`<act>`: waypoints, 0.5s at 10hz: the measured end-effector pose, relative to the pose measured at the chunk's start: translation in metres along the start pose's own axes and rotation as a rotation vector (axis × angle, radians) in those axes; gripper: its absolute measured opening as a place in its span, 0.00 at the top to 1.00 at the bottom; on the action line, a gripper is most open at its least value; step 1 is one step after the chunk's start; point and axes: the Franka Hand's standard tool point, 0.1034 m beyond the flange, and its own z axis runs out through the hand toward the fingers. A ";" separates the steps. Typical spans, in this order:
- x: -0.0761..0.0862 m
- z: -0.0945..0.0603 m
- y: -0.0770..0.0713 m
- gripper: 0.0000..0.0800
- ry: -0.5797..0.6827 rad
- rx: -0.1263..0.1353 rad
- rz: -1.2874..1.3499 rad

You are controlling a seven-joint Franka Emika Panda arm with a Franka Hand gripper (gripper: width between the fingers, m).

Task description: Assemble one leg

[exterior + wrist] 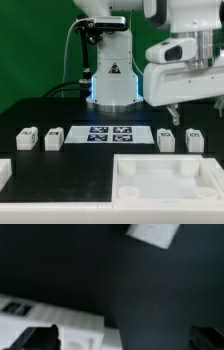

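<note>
Nothing fitted yet, folks: the end effector [195,106] hangs spread and empty above the table [35,115], the leg [195,139] nearest it lies loose near the tray-shaped piece [165,160], so grasping and fitting all remain.

The exterior view stands in front of the table [30,105], a little above it, and faces the robot base [110,75] across the marker board [108,134]. The white tray-shaped piece [165,159] lies nearest to this camera, and we see the hand [196,108] at the exterior view's right. The wrist view looks down past the two dark fingertips [40,338] onto the table, near and blurred. Both views share the dark table; which white parts [50,322] the wrist view shows, we cannot tell.
</note>
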 end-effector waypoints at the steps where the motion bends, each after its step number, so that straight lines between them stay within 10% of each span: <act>1: -0.003 0.006 -0.007 0.19 -0.009 0.020 0.206; 5: -0.005 0.009 -0.013 0.19 -0.025 0.024 0.233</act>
